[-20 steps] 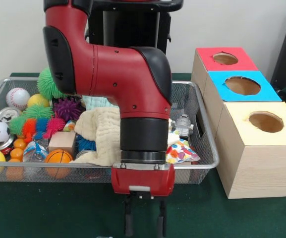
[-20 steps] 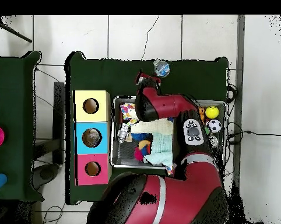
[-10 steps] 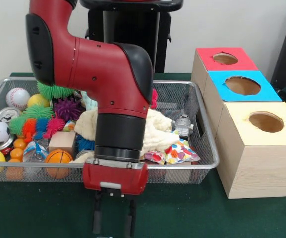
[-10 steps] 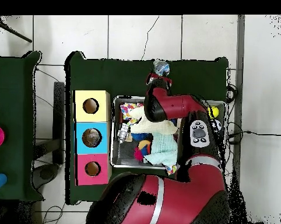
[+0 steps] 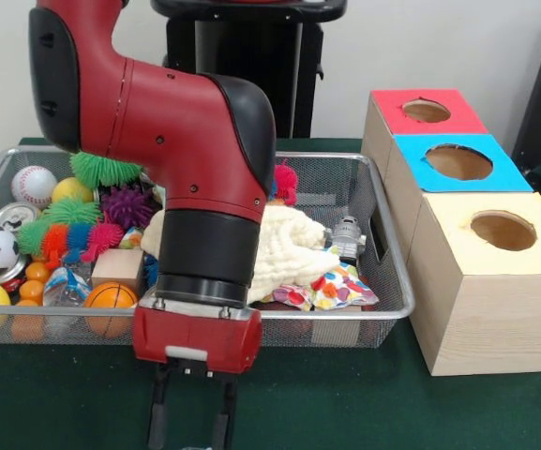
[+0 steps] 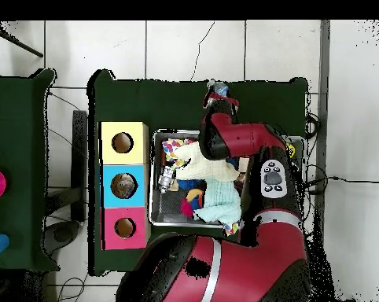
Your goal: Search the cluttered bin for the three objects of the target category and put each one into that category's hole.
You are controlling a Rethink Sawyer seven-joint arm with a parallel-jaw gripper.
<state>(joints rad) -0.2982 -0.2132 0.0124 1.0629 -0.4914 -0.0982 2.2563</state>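
L to R, front view: the bin (image 5: pixel 345 330) is packed w/ balls at its left end. Tucked betw. the orange balls and the basketball (image 5: pixel 111 298) is what looks like a clear bottle w/ blue print, the left bottle (image 5: pixel 64 286), half buried.

The hand (image 5: pixel 187 422) hangs in front of the bin over the green worktop (image 5: pixel 364 403), fingers spread, nothing seen betw. them; the tips are cut off at the bottom edge. Overhead shows a second clear item, the loose bottle (image 6: pixel 215 87), on the worktop outside the bin, right at the hand; can't tell if they touch.

Mid-bin is the cream cloth (image 5: pixel 289 253). Just right of it a small grey toy figure sits near the right wall, by the patterned bag. Further right is the blue hole (image 5: pixel 458 162), in the middle box, apart from the bin.

Handling (judgement): bottles prob. light, thin-walled and slick, so they'll dent or squirt out if pinched hard. Best to take one across the body mid-height w/ moderate squeeze, not by the cap. The loose one may roll when nudged.

Vs 1 s ago: the arm has swung toward the picture's left, the hand w/ it, fingers spread as before. More of the cream cloth shows now. In overhead the hand has moved over the loose bottle. Bin contents haven't shifted.
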